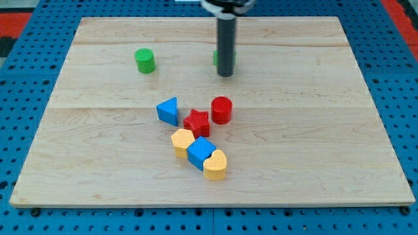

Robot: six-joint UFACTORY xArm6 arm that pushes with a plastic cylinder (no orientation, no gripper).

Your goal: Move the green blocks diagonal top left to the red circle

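My tip (225,74) carried no pincer and stood against a second green block (216,58), mostly hidden behind the rod. The green cylinder (145,60) lay well to its left; the red cylinder (221,109) sat below it.

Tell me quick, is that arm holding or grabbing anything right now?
No gripper: the arm ends in a plain rod.
My tip: holding nothing, down on the board against a mostly hidden green block, well above the red circle.

The light was bright and even from above. Blocks cast short, soft shadows on the board (313,150). The picture looked slightly soft, without glare.
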